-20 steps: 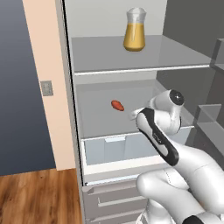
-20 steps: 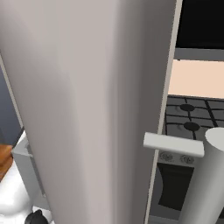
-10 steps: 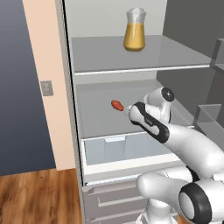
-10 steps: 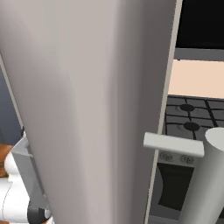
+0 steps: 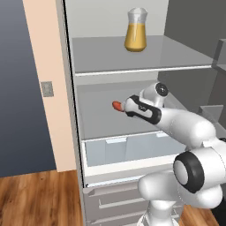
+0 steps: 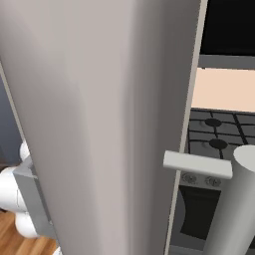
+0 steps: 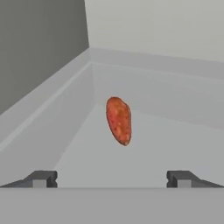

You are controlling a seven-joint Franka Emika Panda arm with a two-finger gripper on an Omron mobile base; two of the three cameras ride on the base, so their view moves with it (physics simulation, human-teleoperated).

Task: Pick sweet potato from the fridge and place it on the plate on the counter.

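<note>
Fingers (image 7: 111, 179) spread, sweet potato (image 7: 118, 120) ahead on grey fridge shelf (image 7: 175, 144)

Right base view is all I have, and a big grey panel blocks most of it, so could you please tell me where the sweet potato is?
Observer: The sweet potato lies on a pale shelf inside the fridge, seen in the hand view.
Operator: Thank you. Is the gripper on it yet?
Observer: No. The gripper is open, a fingertip on either side, and the tuber lies ahead of the tips, untouched.
Operator: Is anything else stored nearby?
Observer: A glass jug of orange juice stands on the shelf above, in the left base view.
</note>
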